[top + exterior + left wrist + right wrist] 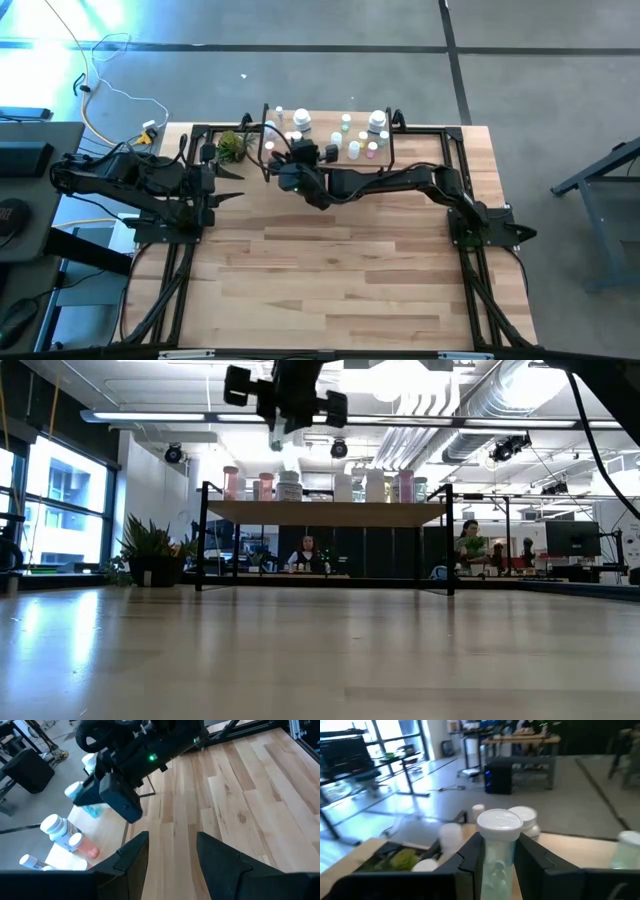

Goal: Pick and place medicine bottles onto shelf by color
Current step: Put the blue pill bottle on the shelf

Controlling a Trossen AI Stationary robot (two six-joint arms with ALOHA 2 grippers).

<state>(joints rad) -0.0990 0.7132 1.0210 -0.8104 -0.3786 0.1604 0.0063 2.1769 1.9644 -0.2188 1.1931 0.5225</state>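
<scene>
My right gripper (496, 854) is closed on a pale green bottle (498, 851) with a smooth white ribbed cap, its long axis upright between my fingers (470, 857). I judge the coming move is straight down, since I hang above the left end of the shelf (385, 160), a light-wood plank on thin black legs at the desk's far edge. White, pink and green bottles (335, 486) already stand on it. My left gripper (170, 855) waits open and empty by the desk's left edge, clearly farther off.
</scene>
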